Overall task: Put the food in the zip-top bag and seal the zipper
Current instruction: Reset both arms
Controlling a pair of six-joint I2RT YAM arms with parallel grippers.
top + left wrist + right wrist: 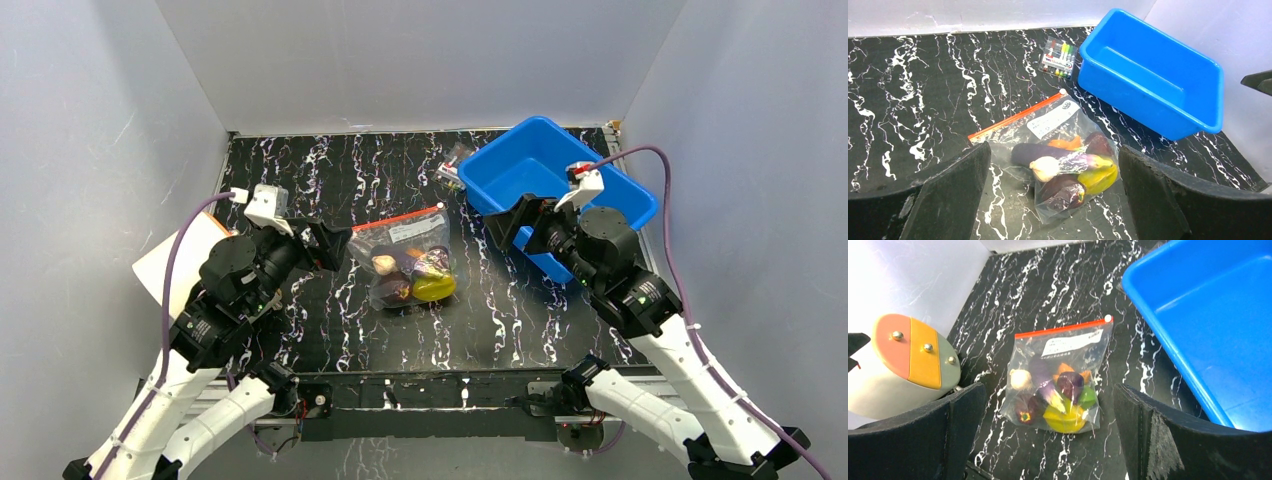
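Presently: zip-top bag [410, 262], table [300, 180] centre, food [415, 278] inside; zipper [398, 219] on its 12 o'clock edge. Likely light, limp, slippery film; grip the stiffer zipper strip. Left gripper [328, 244] at 9 o'clock, right gripper [513, 226] at 3: both wide apart, empty.

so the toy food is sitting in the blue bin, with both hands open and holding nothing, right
Not quite. The food is inside the zip-top bag, not in the blue bin, which holds nothing; the left wrist view shows this. The rest stands: the left hand and the right hand are both open and holding nothing.
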